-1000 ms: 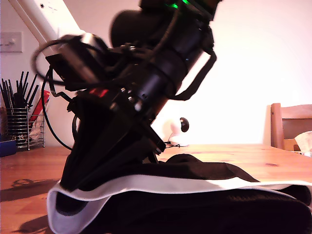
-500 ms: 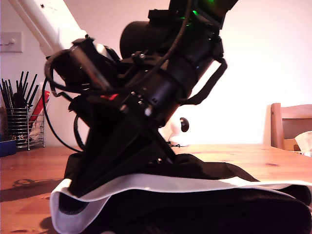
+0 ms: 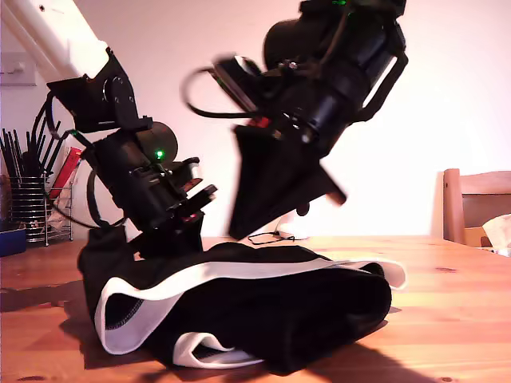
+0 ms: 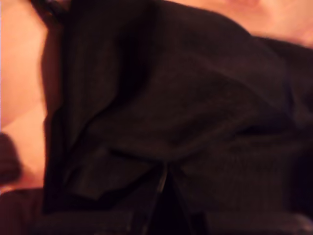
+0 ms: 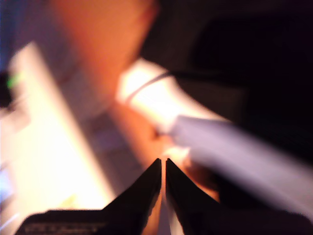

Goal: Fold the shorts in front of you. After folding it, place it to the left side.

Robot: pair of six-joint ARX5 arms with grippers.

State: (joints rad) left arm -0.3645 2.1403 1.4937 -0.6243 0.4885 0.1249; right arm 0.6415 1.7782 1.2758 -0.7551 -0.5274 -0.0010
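On the table (image 3: 447, 271) the shorts (image 3: 263, 311) sit folded, not yet set aside; my second end effector (image 5: 163, 165) is pressed together, empty; my first end effector (image 3: 174, 238) is unclear amid fabric.

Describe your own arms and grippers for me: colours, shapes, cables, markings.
Both arms are bulky black cylindrical housings with loose black cable loops, each with a green indicator light and small red marks. The arm of my first gripper has a white upper link; my second gripper ends in two black fingers tapering to points.
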